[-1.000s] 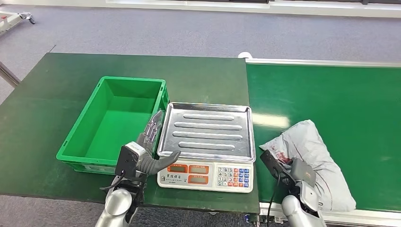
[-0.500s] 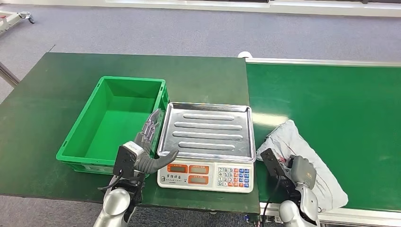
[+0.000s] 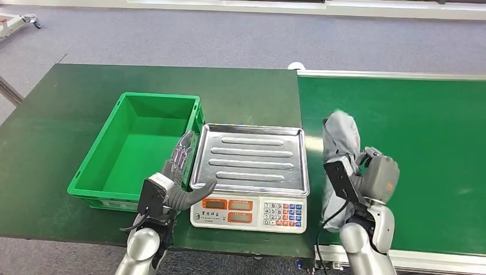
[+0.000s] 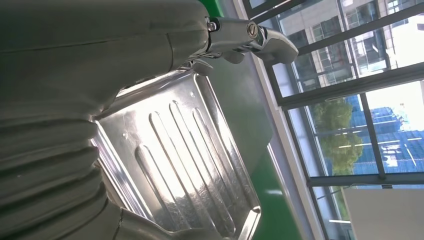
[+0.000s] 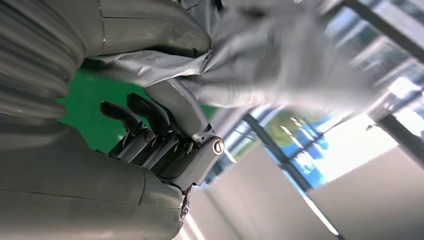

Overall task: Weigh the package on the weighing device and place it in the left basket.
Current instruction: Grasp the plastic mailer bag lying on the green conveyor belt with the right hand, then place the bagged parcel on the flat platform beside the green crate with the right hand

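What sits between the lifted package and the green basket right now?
In the head view, the scale with its bare steel tray sits between the package and the basket; the left hand hovers at the tray's basket-side edge.

One grey package (image 3: 339, 137), one weighing scale (image 3: 250, 177) and one green basket (image 3: 109, 150) are in sight. Two robot hands show, the left robot hand (image 3: 179, 180) and the right robot hand (image 3: 375, 175).

The right hand (image 5: 150, 115) is gripping the grey package (image 5: 260, 65), thumb pressing into the crinkled plastic while the darker fingers (image 5: 145, 112) are curling just under it. A patch of green belt (image 5: 92, 115) is peeking out beside the fingers, with blurry windows (image 5: 310, 135) sitting beyond the package.
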{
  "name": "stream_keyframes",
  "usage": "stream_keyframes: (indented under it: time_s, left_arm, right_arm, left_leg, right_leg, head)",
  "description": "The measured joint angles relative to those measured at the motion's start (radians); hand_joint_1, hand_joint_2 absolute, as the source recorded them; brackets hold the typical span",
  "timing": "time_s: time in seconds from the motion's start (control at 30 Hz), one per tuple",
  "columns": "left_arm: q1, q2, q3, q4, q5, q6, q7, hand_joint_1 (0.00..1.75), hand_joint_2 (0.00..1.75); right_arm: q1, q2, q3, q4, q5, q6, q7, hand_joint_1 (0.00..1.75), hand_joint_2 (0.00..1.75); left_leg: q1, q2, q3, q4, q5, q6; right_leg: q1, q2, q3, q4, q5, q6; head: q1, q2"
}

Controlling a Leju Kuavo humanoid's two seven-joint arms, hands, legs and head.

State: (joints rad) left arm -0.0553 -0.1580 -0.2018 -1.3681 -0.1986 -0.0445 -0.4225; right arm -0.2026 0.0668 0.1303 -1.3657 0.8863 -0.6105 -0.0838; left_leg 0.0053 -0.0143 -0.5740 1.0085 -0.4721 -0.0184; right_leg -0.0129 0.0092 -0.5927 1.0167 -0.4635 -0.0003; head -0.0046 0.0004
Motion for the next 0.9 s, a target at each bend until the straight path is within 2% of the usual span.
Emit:
stream_keyframes:
  time_s: [0.2,0.3,0.9]
  left_arm:
    - [-0.010,-0.013,0.000,0.000,-0.003,0.003,0.000,0.00,1.75]
    - [-0.015,-0.017,0.000,0.000,-0.003,0.003,0.001,0.00,1.75]
    - [-0.017,-0.022,0.000,0.001,-0.004,0.002,0.001,0.00,1.75]
  right_arm:
    - [-0.144,0.002,0.035,0.007,-0.015,0.035,0.010,1.75,1.75]
    - [-0.180,0.003,0.041,0.016,-0.021,0.039,0.011,1.75,1.75]
    - [-0.202,0.004,0.047,0.029,-0.034,0.060,0.010,1.75,1.75]
  left_leg:
    - [0.000,-0.001,0.000,0.000,0.001,0.000]
    - [0.000,-0.001,0.000,0.000,0.001,0.000]
    - [0.000,-0.001,-0.002,0.000,0.001,0.000]
  right_leg:
    - [0.000,0.000,0.000,0.000,0.001,0.001]
    - [-0.001,0.000,0.000,0.000,0.001,0.001]
    - [0.000,-0.001,-0.002,0.000,0.001,0.001]
  head:
    - [0.000,0.000]
    - [0.000,0.000]
    - [0.000,0.000]
